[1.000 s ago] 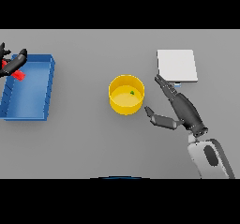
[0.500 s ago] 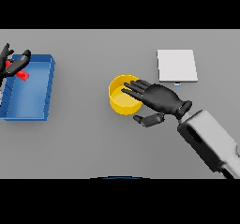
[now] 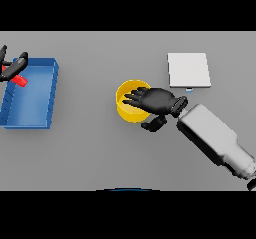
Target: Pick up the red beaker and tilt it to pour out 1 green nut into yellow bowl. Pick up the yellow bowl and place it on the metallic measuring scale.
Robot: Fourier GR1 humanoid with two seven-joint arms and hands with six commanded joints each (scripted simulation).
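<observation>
Evidently we were on the second part: our right hand [image 3: 155, 101] lay over the yellow bowl [image 3: 128, 108], fingers spread, thumb beside its near rim, not yet gripping. The bowl sat on the table [image 3: 95, 153], well apart from the metallic measuring scale [image 3: 188, 70]. Our left hand [image 3: 11, 67] held the red beaker [image 3: 18, 79] above the blue bin [image 3: 30, 114].

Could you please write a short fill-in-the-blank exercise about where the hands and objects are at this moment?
1. The right hand is spread over the ____ bowl.
2. The left hand holds the red beaker above the ____ tray.
3. The measuring scale lies on the robot's ____ side of the bowl.
4. The bowl stands on the ____, not on the scale.

Missing words: yellow; blue; right; table
</observation>
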